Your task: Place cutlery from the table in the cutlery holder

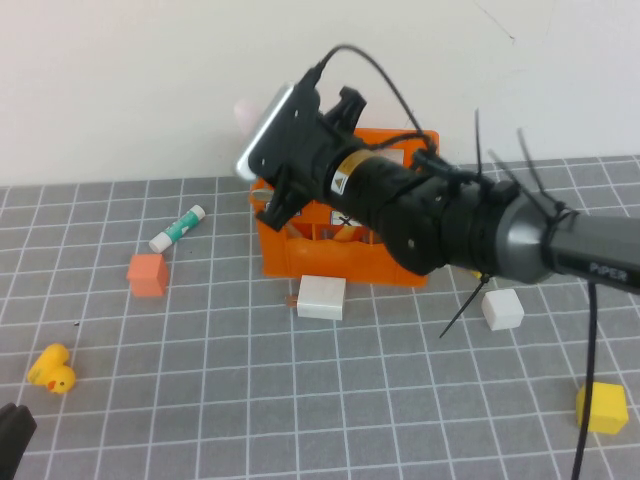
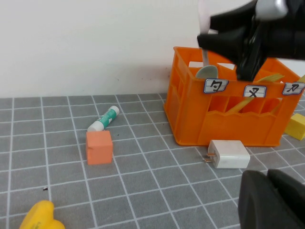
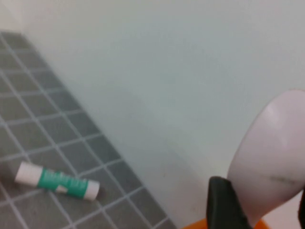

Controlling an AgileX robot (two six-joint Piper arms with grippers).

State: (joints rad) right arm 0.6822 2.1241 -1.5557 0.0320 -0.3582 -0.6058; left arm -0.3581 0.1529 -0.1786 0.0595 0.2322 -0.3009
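Note:
My right gripper (image 3: 262,210) hangs over the back left corner of the orange cutlery holder (image 1: 330,262), shut on a pale pink spoon (image 3: 269,157) whose bowl sticks up past the fingers (image 3: 224,205). From the high view only the tip of that pink spoon (image 1: 247,110) shows behind the wrist camera. Inside the cutlery holder (image 2: 190,119) stand a mint-green spoon (image 2: 207,71) and yellow cutlery (image 2: 270,79). My left gripper (image 2: 269,200) is shut and holds nothing, high over the table's near left corner (image 1: 12,430).
On the grey gridded table (image 1: 300,400) lie a white-and-green tube (image 1: 177,228), an orange cube (image 1: 147,274), a yellow duck (image 1: 52,370), a white charger (image 1: 321,297) in front of the holder, a white cube (image 1: 502,309) and a yellow cube (image 1: 602,407).

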